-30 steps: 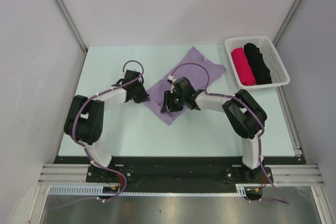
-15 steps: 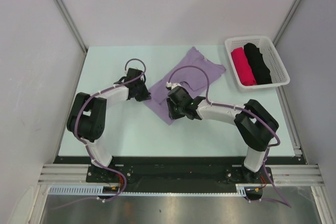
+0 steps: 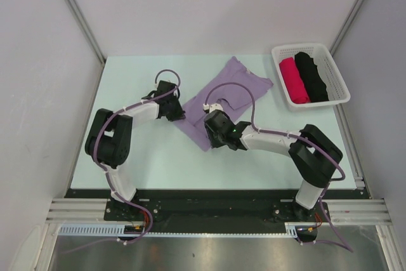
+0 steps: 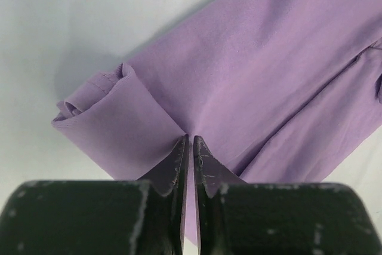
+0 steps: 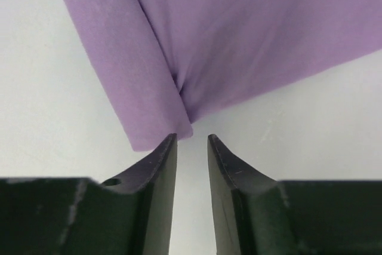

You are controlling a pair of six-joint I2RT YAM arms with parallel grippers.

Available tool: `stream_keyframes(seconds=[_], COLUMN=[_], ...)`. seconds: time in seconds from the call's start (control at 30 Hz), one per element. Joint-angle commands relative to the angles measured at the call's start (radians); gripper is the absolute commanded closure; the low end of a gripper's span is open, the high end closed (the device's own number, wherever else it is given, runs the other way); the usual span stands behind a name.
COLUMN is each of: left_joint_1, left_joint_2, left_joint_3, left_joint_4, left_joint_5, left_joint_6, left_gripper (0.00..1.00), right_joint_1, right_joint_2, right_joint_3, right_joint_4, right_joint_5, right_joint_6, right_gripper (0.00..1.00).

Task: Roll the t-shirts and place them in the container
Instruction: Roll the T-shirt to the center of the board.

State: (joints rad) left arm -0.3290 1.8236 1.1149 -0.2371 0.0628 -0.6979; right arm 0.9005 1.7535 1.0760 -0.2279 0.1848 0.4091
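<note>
lavender t-shirt (image 3: 244, 87) lies mid-way across the table (image 3: 127, 80), near edge rolled over. my left gripper (image 4: 190, 141) pinches one end of the roll, jaws almost together, while my right gripper (image 5: 192, 138) is slightly parted, gripping nothing, at the other end.

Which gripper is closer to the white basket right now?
Right. The right gripper is at the near corner of the purple t-shirt, left of the basket; the left gripper is farther left, on its left edge.
</note>
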Motion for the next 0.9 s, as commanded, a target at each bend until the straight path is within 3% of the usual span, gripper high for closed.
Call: stream_keyframes(seconds=[0.0, 0.2, 0.37, 0.87], left_joint_1=[-0.01, -0.012, -0.013, -0.016], left_joint_2=[0.017, 0.036, 0.049, 0.046], left_joint_3=[0.046, 0.065, 0.074, 0.077], left_joint_4=[-0.011, -0.022, -0.025, -0.03], left_joint_5=[-0.004, -0.001, 0.003, 0.009], left_joint_6=[0.023, 0.031, 0.029, 0.032], left_gripper=[0.89, 0.89, 0.89, 0.9], right_joint_1=[0.055, 0.159, 0.241, 0.25], right_joint_2=[-0.115, -0.089, 0.027, 0.281], right_joint_3=[0.001, 0.047, 0.114, 0.259], right_joint_4=[0.036, 0.111, 0.118, 0.021], right_joint_5=[0.177, 0.254, 0.32, 0.505], right_joint_6=[-0.117, -0.314, -0.443, -0.463], right_gripper=[0.63, 0.48, 0.43, 0.39])
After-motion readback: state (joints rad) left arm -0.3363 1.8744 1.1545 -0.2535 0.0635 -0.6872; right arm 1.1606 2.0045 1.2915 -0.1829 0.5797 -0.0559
